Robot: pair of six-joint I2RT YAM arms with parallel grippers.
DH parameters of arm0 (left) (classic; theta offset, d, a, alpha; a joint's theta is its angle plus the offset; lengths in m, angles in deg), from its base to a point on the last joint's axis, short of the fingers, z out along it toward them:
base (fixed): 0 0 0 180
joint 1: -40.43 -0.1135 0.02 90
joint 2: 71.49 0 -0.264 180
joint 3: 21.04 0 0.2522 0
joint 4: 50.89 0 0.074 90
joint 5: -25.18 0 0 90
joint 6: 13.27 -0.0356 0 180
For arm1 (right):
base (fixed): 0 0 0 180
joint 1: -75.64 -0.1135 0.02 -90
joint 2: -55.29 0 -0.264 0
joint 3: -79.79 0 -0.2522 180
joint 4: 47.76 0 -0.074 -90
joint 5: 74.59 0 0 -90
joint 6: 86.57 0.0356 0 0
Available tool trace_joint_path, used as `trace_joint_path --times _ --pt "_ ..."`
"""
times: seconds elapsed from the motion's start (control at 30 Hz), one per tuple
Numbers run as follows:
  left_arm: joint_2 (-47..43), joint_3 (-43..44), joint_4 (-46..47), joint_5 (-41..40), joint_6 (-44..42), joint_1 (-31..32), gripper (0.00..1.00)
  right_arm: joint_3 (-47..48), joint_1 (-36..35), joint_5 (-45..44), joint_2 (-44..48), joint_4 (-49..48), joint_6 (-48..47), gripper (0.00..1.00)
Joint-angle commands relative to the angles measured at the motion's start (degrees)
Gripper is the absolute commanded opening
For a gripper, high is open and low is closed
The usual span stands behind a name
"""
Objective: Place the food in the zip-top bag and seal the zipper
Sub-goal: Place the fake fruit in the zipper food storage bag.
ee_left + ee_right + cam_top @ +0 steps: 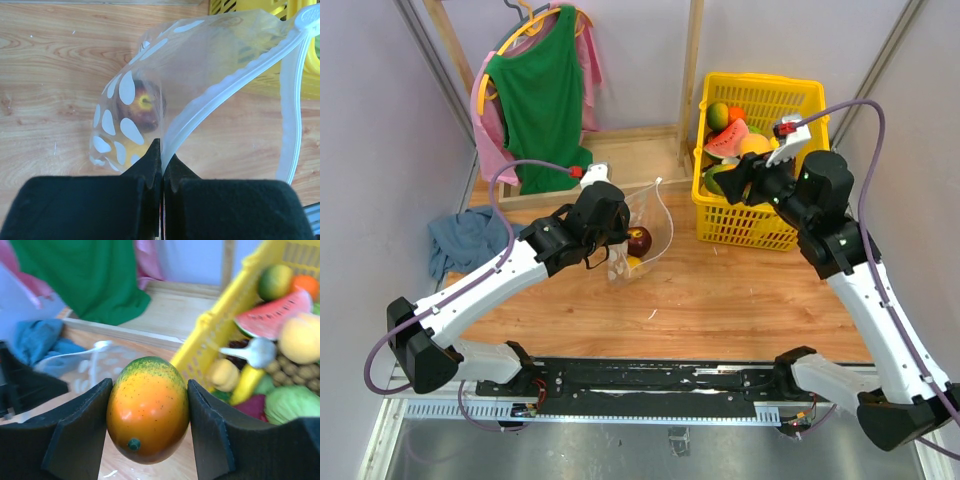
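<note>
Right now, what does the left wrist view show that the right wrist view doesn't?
Left wrist only: left gripper pinched shut on the zipper; dark red fruit inside. Right wrist only: right gripper clamping the mango; watermelon slice and green garment. Both: zip-top bag, yellow basket, wooden table.

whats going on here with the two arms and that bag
The left gripper is shut on the mouth edge of the clear polka-dotted zip-top bag, holding it open. A dark red toy fruit and a yellow one sit inside. The right gripper grips a green-orange toy mango near the yellow plastic basket, not yet bagged.
</note>
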State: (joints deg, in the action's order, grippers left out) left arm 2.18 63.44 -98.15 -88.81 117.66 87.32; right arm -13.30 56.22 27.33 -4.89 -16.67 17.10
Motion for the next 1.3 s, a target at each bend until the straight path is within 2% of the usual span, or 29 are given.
trace_joint_path --times 0.0,0.27,0.43,0.8,0.93,1.03,1.1,1.17,1.27 --pt "0.5 2.1 1.9 0.5 1.1 -0.3 0.00 -1.4 -7.7 1.6 1.6 -7.0 1.1 0.01" --pt "1.2 2.4 2.1 1.4 2.2 -0.3 0.00 -4.3 -17.9 4.2 -0.2 -14.2 2.7 0.01" --pt "1.1 2.6 2.1 1.8 2.5 -0.3 0.00 -6.2 -22.4 1.5 -3.8 -15.8 2.1 0.01" --pt "0.5 1.3 3.6 5.3 3.3 -0.3 0.00 -12.9 -25.0 -11.4 -10.7 -24.5 1.1 0.01" --pt "0.6 1.1 4.3 7.5 3.4 -0.3 0.00 -15.9 -25.1 -14.7 -12.1 -31.1 1.2 0.02" --pt "0.6 0.6 4.9 8.9 3.6 -0.3 0.00 -16.6 -25.1 -15.4 -14.2 -34.7 0.4 0.09" --pt "0.6 0.2 5.2 9.5 3.8 -0.3 0.00 -17.1 -25.1 -14.9 -15.5 -37.2 0.4 0.17" --pt "0.6 -0.1 5.4 9.9 4.0 -0.3 0.00 -17.6 -25.1 -14.8 -16.7 -39.3 0.3 0.29" --pt "0.3 -0.5 5.6 10.1 4.5 -0.3 0.00 -18.3 -25.1 -15.7 -18.2 -41.1 0.1 0.54"
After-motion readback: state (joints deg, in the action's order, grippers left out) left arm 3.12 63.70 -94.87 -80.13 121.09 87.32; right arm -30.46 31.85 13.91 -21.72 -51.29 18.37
